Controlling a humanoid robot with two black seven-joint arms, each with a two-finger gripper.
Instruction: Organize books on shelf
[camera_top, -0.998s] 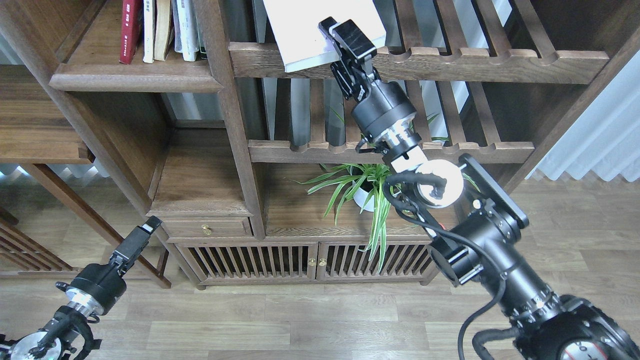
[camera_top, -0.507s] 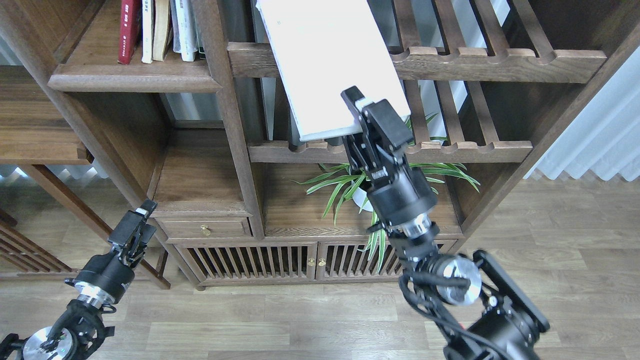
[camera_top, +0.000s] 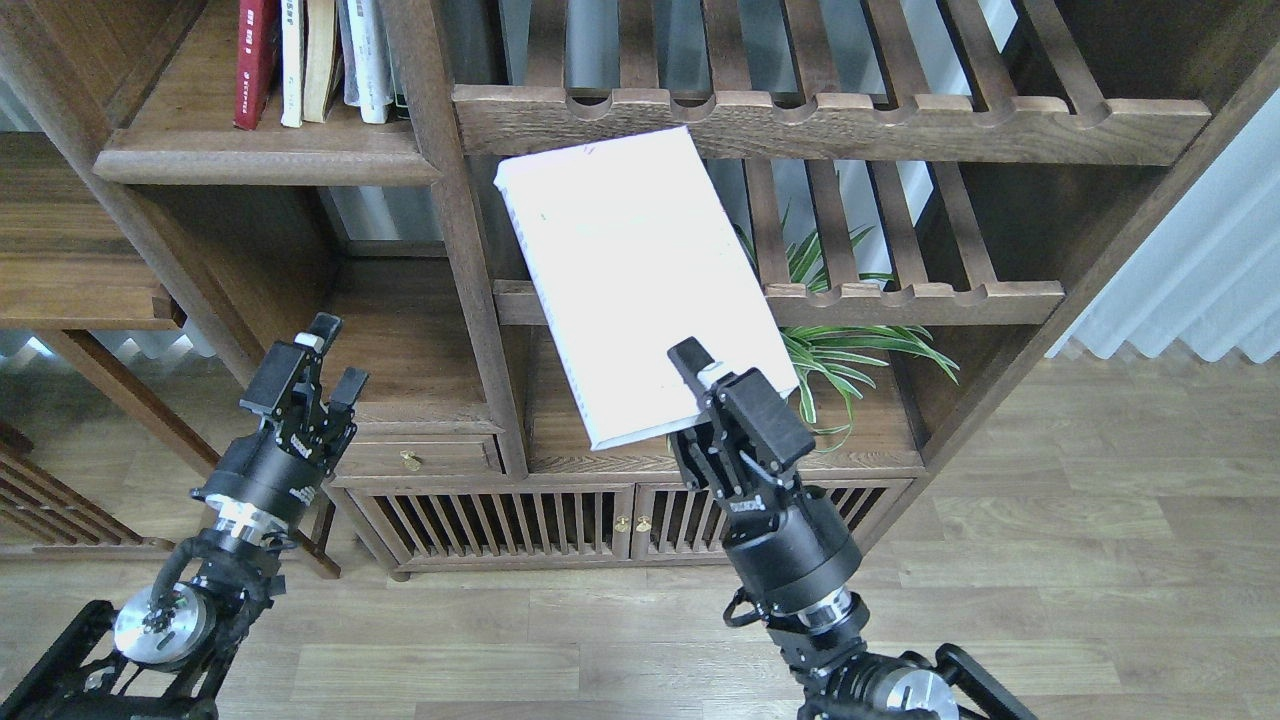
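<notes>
Right tool (camera_top: 712, 385) pinches the near corner of the pale white book (camera_top: 640, 280), held tilted in the air before the slatted racks. Left tool (camera_top: 312, 368) spread, empty. Transfer step: next, carry it left toward the open left tool.

Home living room: dark wooden bookcase (camera_top: 440, 250), potted plant (camera_top: 850, 340), plank floor (camera_top: 1050, 560)

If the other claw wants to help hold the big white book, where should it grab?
Probably the book's long left edge, coming in from the left. The right claw already pinches its lower right corner, and the cover is wide, flat and tilted, so that edge is bare and nearest the open left claw.
</notes>
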